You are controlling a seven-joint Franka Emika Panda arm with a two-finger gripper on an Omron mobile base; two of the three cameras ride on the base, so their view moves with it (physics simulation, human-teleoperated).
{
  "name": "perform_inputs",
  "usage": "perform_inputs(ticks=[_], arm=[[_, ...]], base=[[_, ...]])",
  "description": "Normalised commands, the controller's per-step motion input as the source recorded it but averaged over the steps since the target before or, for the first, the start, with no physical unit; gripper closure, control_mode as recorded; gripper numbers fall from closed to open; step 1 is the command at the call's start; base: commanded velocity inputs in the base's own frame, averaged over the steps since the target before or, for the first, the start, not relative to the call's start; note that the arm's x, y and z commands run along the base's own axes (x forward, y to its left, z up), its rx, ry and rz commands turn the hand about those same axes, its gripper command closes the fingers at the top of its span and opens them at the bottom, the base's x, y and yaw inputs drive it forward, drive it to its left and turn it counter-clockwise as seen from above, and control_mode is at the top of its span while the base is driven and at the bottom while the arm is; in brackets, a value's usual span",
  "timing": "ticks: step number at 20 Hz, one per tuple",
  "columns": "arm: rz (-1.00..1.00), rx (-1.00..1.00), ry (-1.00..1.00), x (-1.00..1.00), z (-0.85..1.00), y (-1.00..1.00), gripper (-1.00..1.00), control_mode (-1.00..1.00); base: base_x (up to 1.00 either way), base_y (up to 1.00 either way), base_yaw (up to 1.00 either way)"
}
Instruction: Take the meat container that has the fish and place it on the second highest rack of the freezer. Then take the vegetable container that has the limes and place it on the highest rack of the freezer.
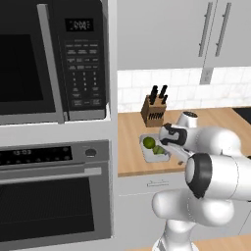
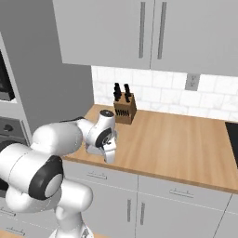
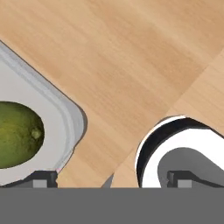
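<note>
- Left base view: on the wooden surface point(image 1: 132, 147), near its front edge, sits the white container point(image 1: 146, 153) with the limes point(image 1: 153, 146); knife block point(image 1: 153, 112) stands behind. End effector point(image 1: 169, 147) hangs just beside the container's right rim, arm partly covering it.
- Right base view: end effector point(image 2: 110, 157) points down at the surface point(image 2: 176, 139) near its left front corner; container hidden behind the wrist.
- Hand view: fingers point(image 3: 43, 178) spread wide, released, nothing between them. Container rim point(image 3: 65, 109) and one lime point(image 3: 19, 133) lie left of centre. Judgement: shift toward the rim so it lies between the jaws, descend, then close firmly and lift level.
</note>
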Motion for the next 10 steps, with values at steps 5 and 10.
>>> perform_inputs(ticks=[5,10], arm=[[0.00,-0.05,0.00,0.29,-0.07,-0.01,-1.00,-1.00],[0.00,-0.01,-0.02,0.14,-0.01,0.00,-1.00,-1.00]], base=[[0.00,0.00,0.00],[0.00,0.00,0.00]])
